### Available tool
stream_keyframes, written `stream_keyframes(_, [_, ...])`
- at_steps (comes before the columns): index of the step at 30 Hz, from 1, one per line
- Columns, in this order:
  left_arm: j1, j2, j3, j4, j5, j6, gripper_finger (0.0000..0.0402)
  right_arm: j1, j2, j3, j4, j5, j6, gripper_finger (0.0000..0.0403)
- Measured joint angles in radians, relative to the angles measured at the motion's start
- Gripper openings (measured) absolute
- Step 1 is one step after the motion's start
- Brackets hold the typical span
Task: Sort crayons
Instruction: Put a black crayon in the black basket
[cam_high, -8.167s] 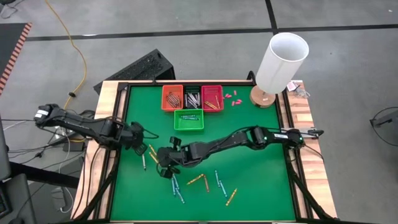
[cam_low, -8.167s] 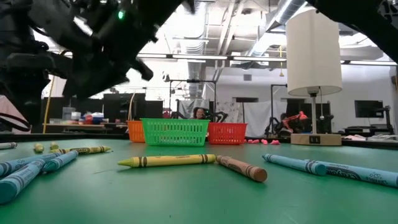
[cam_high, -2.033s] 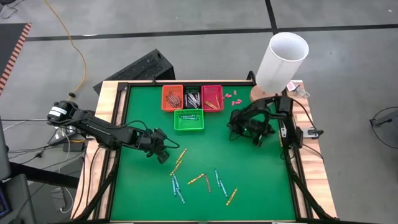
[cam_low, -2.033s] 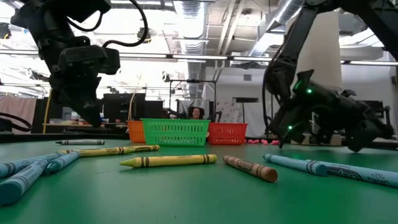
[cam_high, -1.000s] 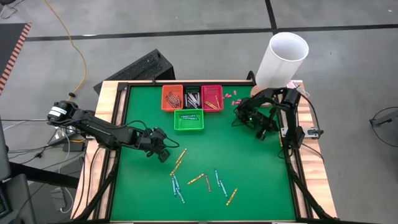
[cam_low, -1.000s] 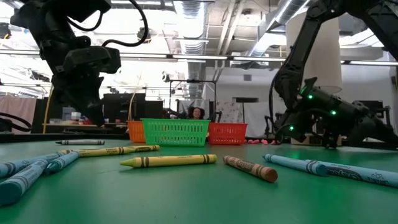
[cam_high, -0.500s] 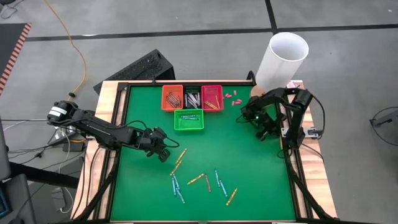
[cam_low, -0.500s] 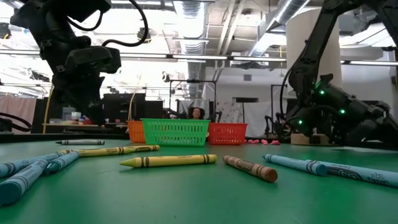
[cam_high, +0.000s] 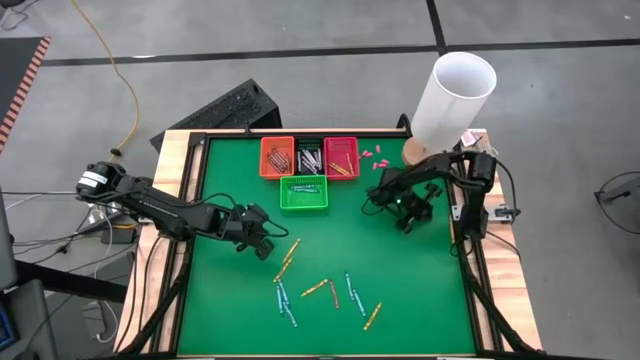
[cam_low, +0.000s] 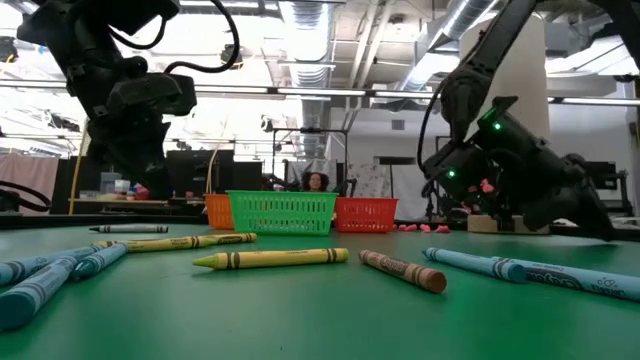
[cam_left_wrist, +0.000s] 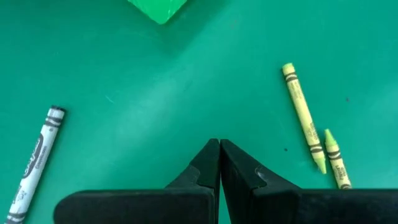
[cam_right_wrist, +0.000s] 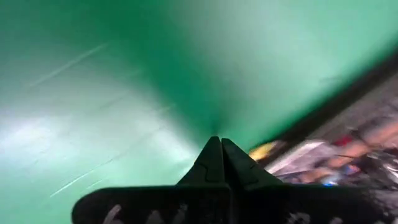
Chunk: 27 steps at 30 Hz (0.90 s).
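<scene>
Loose crayons lie flat on the green mat: two yellow ones (cam_high: 287, 256) just beside my left gripper and a mixed cluster (cam_high: 330, 294) nearer the front edge. In the left wrist view a grey-white crayon (cam_left_wrist: 37, 163) and the yellow crayons (cam_left_wrist: 303, 116) lie to either side of my fingers. My left gripper (cam_high: 262, 241) hovers shut and empty over the mat's left half (cam_left_wrist: 219, 148). My right gripper (cam_high: 372, 199) is shut and empty over bare mat right of the green basket (cam_right_wrist: 219, 143). More crayons fill the baskets.
An orange basket (cam_high: 277, 157), a dark one (cam_high: 309, 158) and a red one (cam_high: 341, 157) stand in a row at the far edge, with a green basket (cam_high: 304, 192) in front of them. Pink bits (cam_high: 372, 157) and a white lamp (cam_high: 452, 100) sit far right.
My right gripper has swung from the mat's left half back toward the lamp's base, dropping and closing; it is now shut and empty. The left arm has moved a little toward the table's right and shut its gripper, and two yellow crayons have shifted.
</scene>
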Motion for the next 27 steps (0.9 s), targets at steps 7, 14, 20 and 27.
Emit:
stream_keyframes(7, [0.0, 0.0, 0.0, 0.007, -0.05, 0.007, 0.0, -0.091, 0.0, -0.023, -0.007, 0.143, 0.082, 0.0])
stream_keyframes(14, [0.0, 0.0, 0.0, 0.005, -0.054, 0.007, 0.0, -0.156, -0.003, -0.099, -0.009, 0.13, 0.125, 0.0])
stream_keyframes(20, [0.0, 0.0, 0.0, 0.005, -0.055, 0.016, 0.0, -0.15, -0.005, -0.183, 0.01, 0.001, 0.183, 0.0])
stream_keyframes(27, [0.0, 0.0, 0.0, 0.005, -0.055, 0.021, 0.0, -0.072, -0.003, -0.235, 0.115, -0.2, 0.221, 0.0])
